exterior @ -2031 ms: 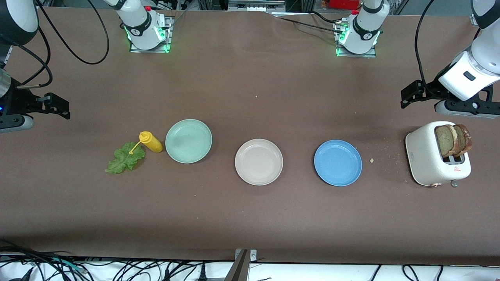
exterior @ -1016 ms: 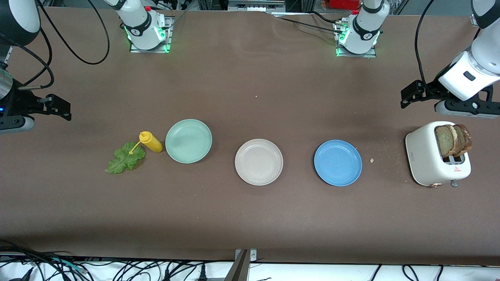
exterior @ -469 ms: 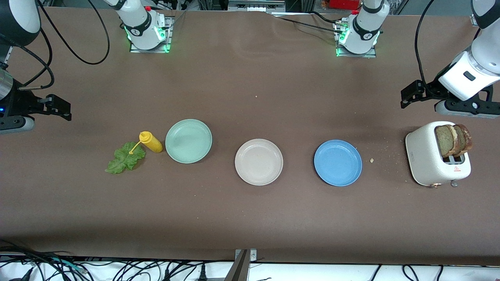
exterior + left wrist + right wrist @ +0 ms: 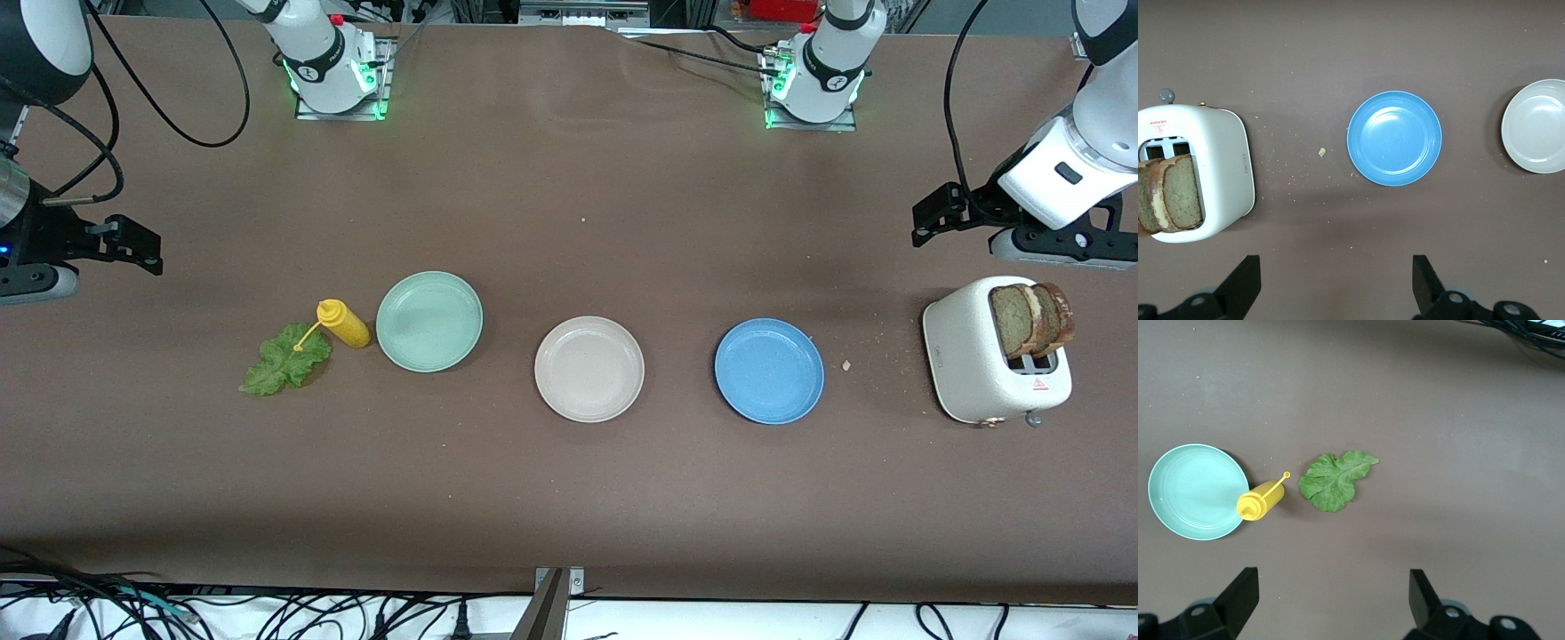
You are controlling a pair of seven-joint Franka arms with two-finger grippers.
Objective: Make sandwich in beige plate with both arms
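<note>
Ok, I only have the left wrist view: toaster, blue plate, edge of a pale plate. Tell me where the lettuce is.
Observer: The lettuce leaf lies flat on the table toward the right arm's end, beside a yellow squeeze bottle.
Operator: Say what sits between that bottle and my pale plate.
Observer: A mint-green plate, with nothing on it; the bottle lies right against its rim.
Operator: Report the right gripper.
Observer: The right gripper is open, up over bare table at the right arm's end, holding nothing.
Operator: Confirm the beige plate in full.
Observer: The beige plate is bare, in the middle of the row of three plates; both bread slices stand in the toaster.
</note>
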